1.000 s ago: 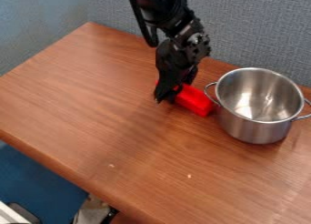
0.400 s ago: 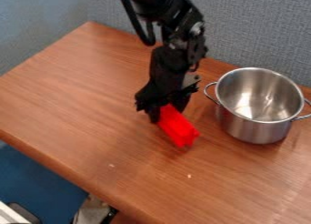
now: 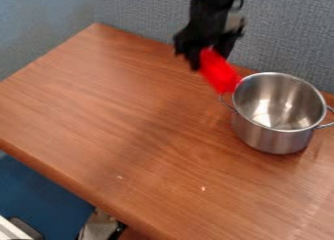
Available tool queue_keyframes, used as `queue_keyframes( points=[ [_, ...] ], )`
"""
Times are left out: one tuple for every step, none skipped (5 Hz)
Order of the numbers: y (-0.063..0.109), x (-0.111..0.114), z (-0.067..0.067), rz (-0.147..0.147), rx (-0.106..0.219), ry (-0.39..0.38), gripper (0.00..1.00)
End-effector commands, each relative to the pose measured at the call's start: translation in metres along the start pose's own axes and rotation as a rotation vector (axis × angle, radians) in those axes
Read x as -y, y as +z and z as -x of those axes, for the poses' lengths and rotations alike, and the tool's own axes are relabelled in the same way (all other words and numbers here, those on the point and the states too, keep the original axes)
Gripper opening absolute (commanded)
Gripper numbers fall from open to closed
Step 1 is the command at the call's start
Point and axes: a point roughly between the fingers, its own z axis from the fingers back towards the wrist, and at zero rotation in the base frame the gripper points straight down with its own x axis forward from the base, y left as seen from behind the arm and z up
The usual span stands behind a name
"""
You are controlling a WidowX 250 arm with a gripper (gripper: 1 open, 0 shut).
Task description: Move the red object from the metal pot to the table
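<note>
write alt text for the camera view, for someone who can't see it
A black robot tool holds a red object in the air, just above and left of the rim of a shiny, empty metal pot. The pot stands on a reddish-brown wooden table, against a grey-blue wall.

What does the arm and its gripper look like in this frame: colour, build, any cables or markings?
The black robot arm comes in from the top edge, dark and blocky, ending in a black gripper with short fingers. The picture is blurred, so I cannot make out cables or markings.
</note>
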Motion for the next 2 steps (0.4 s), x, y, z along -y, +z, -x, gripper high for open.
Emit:
queue_keyframes(
  points=[
    [0.0194,0.0107,-0.0309,0.038,0.005,0.051,0.0],
    [0.0111,0.0128,-0.0357,0.028,-0.008,0.077,0.0]
  ],
)
